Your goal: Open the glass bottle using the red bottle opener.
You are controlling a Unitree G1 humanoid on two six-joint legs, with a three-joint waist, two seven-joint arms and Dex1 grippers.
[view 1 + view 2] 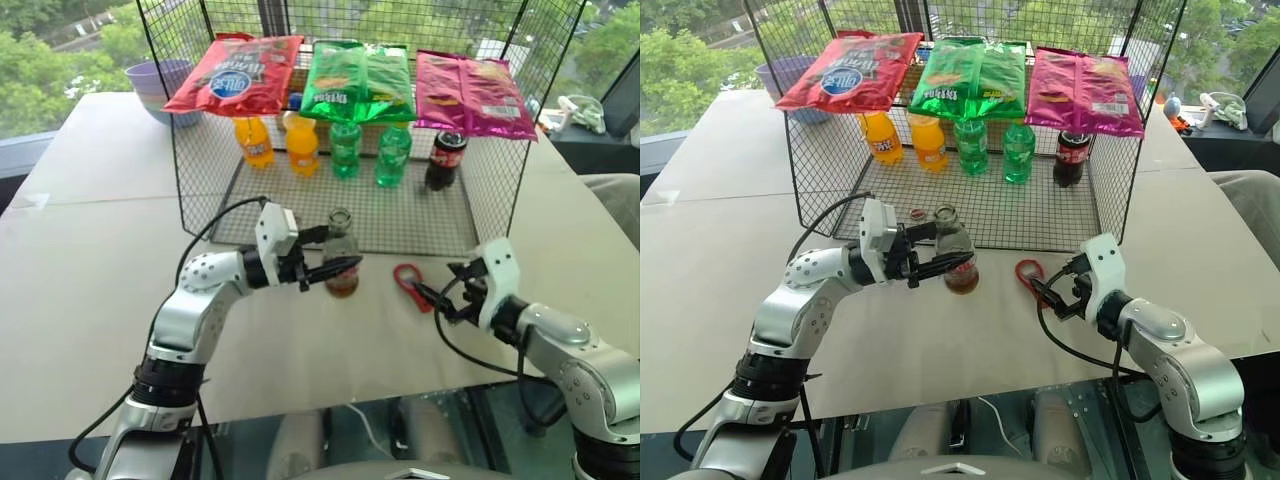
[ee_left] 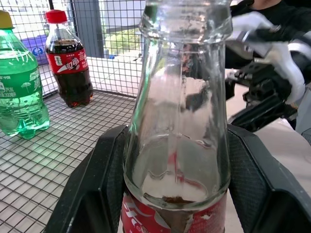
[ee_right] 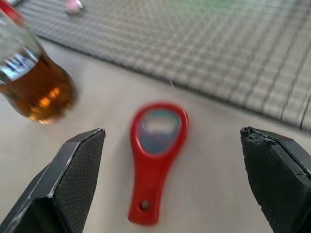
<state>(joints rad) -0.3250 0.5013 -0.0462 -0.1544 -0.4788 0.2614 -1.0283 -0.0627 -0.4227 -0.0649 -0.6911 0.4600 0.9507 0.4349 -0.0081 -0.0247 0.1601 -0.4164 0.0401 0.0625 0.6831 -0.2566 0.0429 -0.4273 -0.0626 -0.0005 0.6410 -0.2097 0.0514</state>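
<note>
1. Presently, the glass bottle (image 1: 341, 262) is seen upright on the bench (image 1: 90, 260), just in front of the wire cage (image 1: 350, 215), clamped around its middle by the left pincer (image 1: 335, 268), whose fingers (image 2: 92, 194) press on both sides of the glass.
2. No cap is seen on the bottle mouth; dark red-brown liquid is noted in the lower part only.
3. A small red cap (image 1: 918, 213) is noted lying on the mesh floor of the cage, near the bottle.
4. The red bottle opener (image 3: 154, 158) is found lying flat on the bench, to the right of the bottle and apart from it, its ring end towards the cage.
5. The right pincer (image 1: 445, 296) is held just above the bench with its jaws wide apart, one black finger (image 3: 68, 179) on either side of the opener handle; no contact with the opener is seen.
6. Inside the cage, two orange bottles (image 1: 255, 141), two green bottles (image 1: 346, 150) and a dark cola bottle (image 1: 444, 159) are recorded standing in a row.
7. Three snack bags (image 1: 235, 75) are recorded lying across the cage top.
</note>
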